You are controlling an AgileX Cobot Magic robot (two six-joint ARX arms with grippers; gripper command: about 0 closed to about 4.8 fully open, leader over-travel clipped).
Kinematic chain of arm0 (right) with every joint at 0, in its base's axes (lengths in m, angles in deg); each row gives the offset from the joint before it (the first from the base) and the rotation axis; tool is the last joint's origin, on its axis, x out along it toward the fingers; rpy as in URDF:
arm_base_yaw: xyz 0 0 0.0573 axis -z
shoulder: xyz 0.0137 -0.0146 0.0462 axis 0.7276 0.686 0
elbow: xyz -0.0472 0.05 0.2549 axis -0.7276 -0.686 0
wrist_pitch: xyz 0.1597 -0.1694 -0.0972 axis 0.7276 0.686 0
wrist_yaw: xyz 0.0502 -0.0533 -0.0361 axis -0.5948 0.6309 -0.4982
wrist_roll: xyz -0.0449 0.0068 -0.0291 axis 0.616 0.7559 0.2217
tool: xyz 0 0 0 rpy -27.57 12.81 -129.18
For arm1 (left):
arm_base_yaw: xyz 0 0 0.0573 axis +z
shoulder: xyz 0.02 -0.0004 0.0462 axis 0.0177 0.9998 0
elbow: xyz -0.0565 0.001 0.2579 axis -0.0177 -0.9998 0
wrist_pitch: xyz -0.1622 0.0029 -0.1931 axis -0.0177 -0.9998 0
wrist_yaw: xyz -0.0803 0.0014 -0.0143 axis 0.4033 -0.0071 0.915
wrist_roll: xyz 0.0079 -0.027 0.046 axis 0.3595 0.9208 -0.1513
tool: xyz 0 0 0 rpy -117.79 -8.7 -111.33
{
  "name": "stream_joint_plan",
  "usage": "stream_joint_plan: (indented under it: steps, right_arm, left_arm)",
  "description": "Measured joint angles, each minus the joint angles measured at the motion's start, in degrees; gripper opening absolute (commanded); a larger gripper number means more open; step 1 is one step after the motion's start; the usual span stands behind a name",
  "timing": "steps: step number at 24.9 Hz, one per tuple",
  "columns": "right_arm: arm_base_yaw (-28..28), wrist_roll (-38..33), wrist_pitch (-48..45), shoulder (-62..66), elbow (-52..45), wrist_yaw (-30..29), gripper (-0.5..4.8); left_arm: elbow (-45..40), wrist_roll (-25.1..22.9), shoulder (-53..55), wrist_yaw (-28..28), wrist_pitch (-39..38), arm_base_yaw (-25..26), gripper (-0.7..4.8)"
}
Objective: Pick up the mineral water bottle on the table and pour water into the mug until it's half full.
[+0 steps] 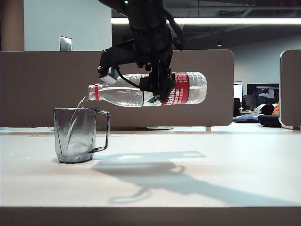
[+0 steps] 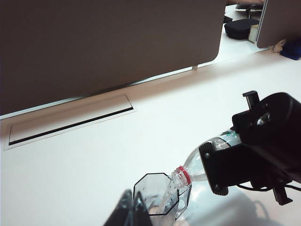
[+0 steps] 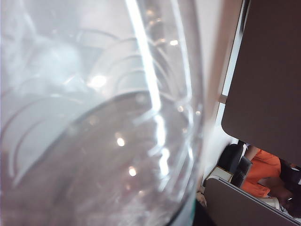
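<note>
Clear glossy plastic bottle (image 1: 141,92); matt table (image 1: 188,188).

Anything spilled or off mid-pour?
Nothing stands out. The right gripper holds the clear plastic mineral water bottle level; a thin stream of water lands inside the smoky-grey faceted mug. The white table shows no puddle. The left gripper is shut and empty, high above the table.

Exterior level, table-height; left wrist looks down; right wrist perhaps touching bottle (image 3: 94,122)

Wide flat white table (image 1: 225,188) with a darker front edge. Standing directly on it at exterior-view left: short smoky-grey transparent faceted mug (image 1: 75,136), upright, thin angular handle pointing right. Long slotted panel (image 2: 70,123) set flush near the rear edge.
</note>
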Motion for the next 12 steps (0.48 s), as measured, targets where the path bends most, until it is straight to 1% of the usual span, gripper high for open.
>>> stream_joint_plan:
  steps: [9,12]
  right_arm:
    - [0.00,0.72,0.11,0.00,0.00,1.03,2.74]
    - [0.00,1.75,-1.05,0.00,0.02,2.23,2.73]
  left_arm:
    - [0.00,0.00,-0.02,0.00,0.00,0.00,-0.05]
    - [0.00,0.00,-0.02,0.02,0.02,0.00,-0.05]
